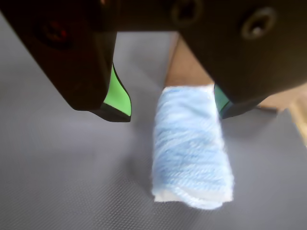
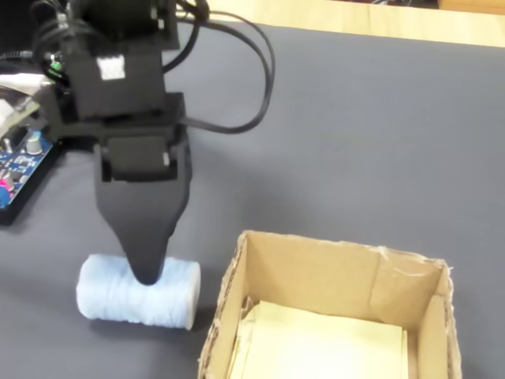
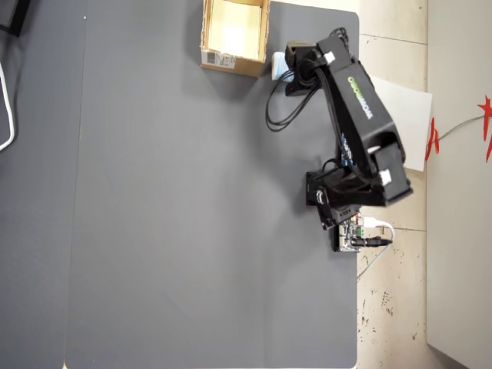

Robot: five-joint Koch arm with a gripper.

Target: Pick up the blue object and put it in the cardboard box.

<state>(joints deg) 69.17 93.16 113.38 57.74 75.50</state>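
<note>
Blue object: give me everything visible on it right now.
The blue object is a pale light-blue roll of what looks like wound yarn, fuzzy, cylindrical, with whitish ends. It lies on its side on the grey mat, just outside the cardboard box; in the fixed view it is left of the box. The end effector is open around it, green-padded jaws on either side; in the wrist view one jaw meets the roll's upper edge, the other stands clear. It is not lifted.

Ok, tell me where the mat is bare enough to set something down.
Free: the wide grey mat left of the arm base and below the cardboard box in the overhead view. Crowded: the top right corner, where the blue object, box and open tool sit together.
</note>
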